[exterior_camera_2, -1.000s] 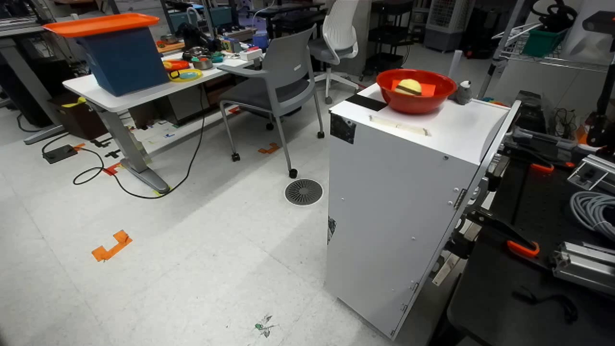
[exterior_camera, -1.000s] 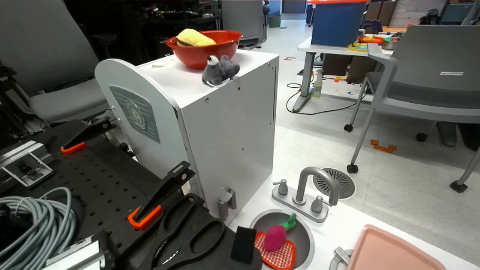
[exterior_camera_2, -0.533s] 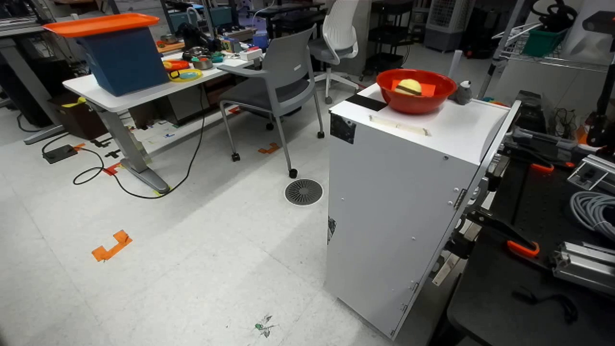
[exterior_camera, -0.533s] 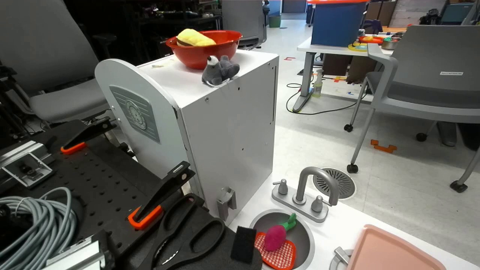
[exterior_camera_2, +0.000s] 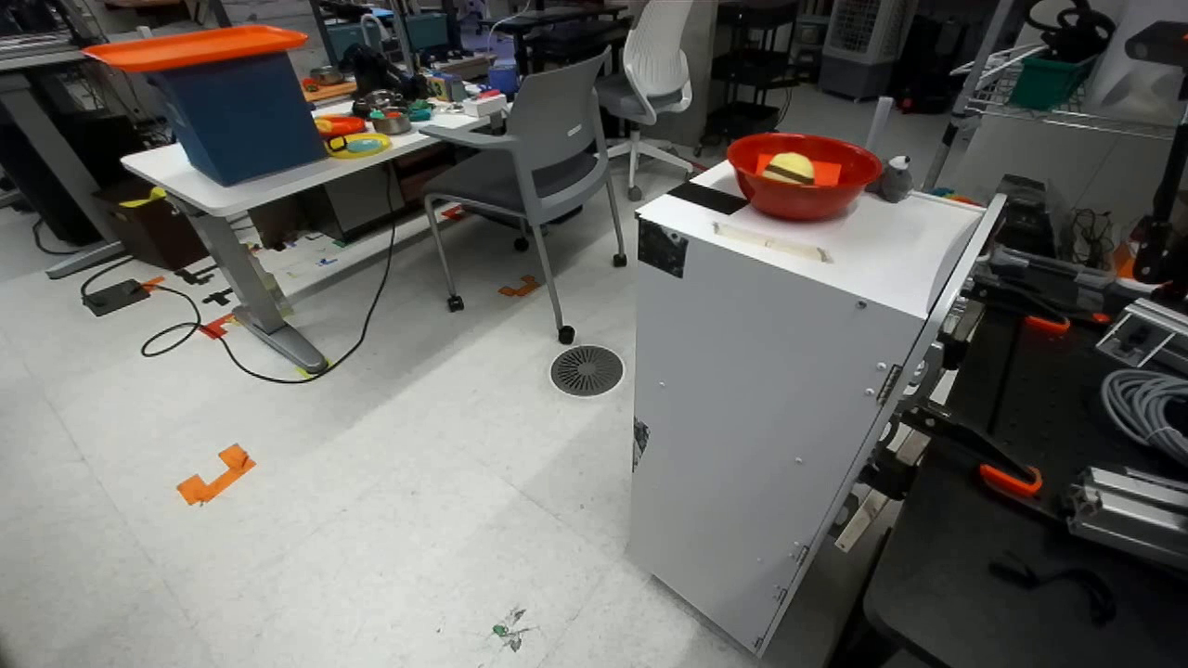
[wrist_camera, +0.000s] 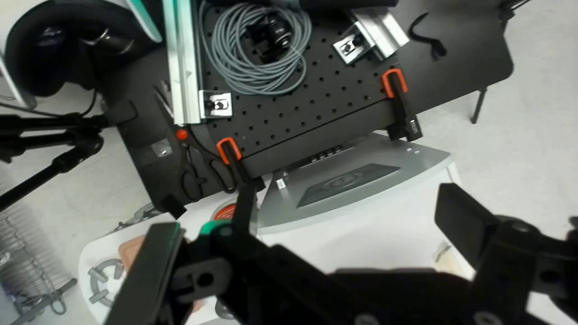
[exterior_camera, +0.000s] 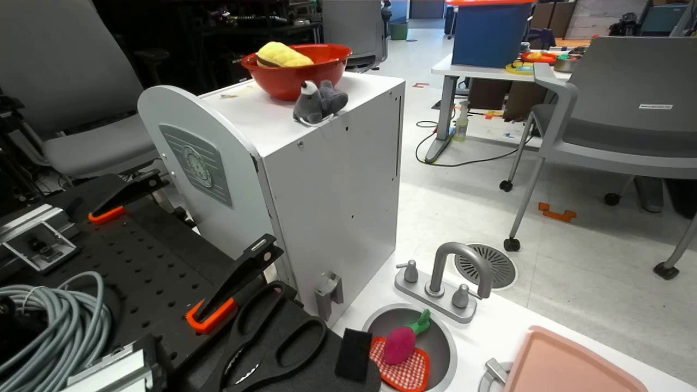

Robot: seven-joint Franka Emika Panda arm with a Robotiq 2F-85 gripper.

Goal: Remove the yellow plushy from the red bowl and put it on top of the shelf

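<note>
Yellow plushy (exterior_camera: 284,56): here it lies, inside the red bowl (exterior_camera: 284,80)
White cabinet (exterior_camera: 337,174): bowl sits on top
Gripper (wrist_camera: 347,203): jaws spread wide

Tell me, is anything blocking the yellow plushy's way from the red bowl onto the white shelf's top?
The red bowl surrounds the yellow plushy, so the plushy would likely need lifting up and over the bowl's side. Nothing visible covers it from above. On the shelf, a grey toy takes some room beside the bowl.
</note>
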